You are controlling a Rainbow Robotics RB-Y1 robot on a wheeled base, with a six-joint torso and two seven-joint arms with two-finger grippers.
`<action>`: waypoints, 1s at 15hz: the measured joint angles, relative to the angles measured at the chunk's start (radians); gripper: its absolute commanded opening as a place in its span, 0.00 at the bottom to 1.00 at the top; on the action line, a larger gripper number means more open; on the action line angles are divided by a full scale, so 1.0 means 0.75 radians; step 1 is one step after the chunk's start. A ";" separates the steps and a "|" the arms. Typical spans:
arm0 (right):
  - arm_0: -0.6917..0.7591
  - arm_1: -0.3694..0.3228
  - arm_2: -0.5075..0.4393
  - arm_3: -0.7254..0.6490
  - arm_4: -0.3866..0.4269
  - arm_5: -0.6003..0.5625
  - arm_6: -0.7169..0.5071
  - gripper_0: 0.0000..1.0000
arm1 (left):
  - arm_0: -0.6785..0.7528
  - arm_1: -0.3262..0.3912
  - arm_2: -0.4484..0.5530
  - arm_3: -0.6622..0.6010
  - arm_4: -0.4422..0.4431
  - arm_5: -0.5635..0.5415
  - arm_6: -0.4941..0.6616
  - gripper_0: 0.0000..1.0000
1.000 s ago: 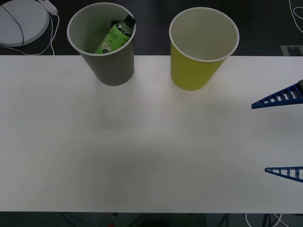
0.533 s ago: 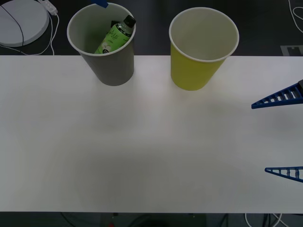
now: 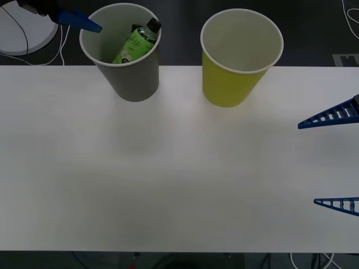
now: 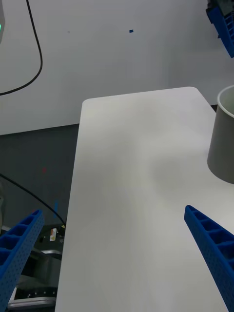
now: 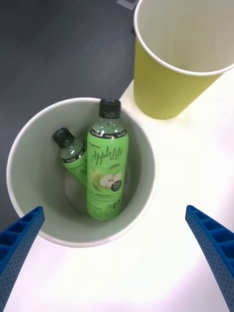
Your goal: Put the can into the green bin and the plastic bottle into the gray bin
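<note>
I judge the bottle step done — the plastic bottle [image 5: 107, 161] leans inside the gray bin [image 3: 134, 78], its cap near the rim. My left gripper [image 5: 114, 258] hangs above that bin, jaws wide apart and empty. The green bin [image 3: 230, 84], beside the gray one, looks empty; I see no can. My right gripper [image 3: 336, 162] waits well to the green bin's side, fingers spread — plenty of bare table [image 3: 168, 179] between.

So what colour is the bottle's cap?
Black; the plastic bottle shows best in the left wrist view.
</note>
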 measured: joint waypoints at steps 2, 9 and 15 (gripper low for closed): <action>0.000 0.000 0.000 0.000 0.000 0.000 0.000 1.00 | 0.149 0.047 0.112 -0.110 0.058 0.001 -0.013 1.00; 0.000 0.000 0.000 0.000 0.000 0.000 0.000 1.00 | 0.798 0.122 0.623 -0.444 0.242 0.000 -0.245 1.00; 0.000 0.000 0.000 0.000 0.000 0.000 0.000 1.00 | 1.247 0.122 0.944 -0.590 0.402 -0.002 -0.570 1.00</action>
